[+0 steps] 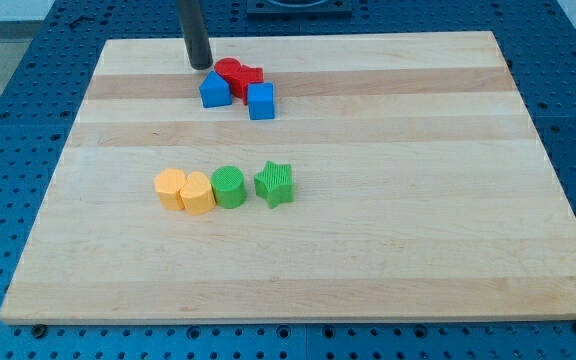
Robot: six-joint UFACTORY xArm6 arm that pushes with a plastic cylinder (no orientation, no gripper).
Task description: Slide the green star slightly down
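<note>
The green star (274,184) lies near the middle of the wooden board (418,200), at the right end of a row of blocks. To its left sit a green round block (229,186) and two yellow blocks (197,193) (170,187). My tip (200,65) is near the view's top, well above and left of the green star, just up-left of a blue block (214,90). It touches no block in the row.
A cluster sits near the view's top: the blue block, a second blue cube (261,101), a red round block (229,71) and a red block (247,79). Blue perforated table (8,150) surrounds the board.
</note>
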